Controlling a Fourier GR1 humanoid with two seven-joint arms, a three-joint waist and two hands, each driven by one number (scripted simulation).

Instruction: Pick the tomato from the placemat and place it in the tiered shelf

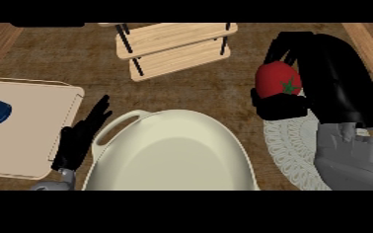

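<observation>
A red tomato (278,80) with a green stem is held in my right hand (320,74), whose fingers and thumb curl round it. Hand and tomato hang above the upper edge of the round white woven placemat (287,153) at the lower right. The wooden tiered shelf (175,47) with black posts stands at the top centre, to the left of the tomato and apart from it. My left hand (84,135) rests open at the lower left, fingers pointing up.
A large cream pot (171,153) with a loop handle fills the lower centre between my hands. A beige cutting board (33,128) lies at the left edge with a blue object (4,112) on it. The counter is dark brown wood.
</observation>
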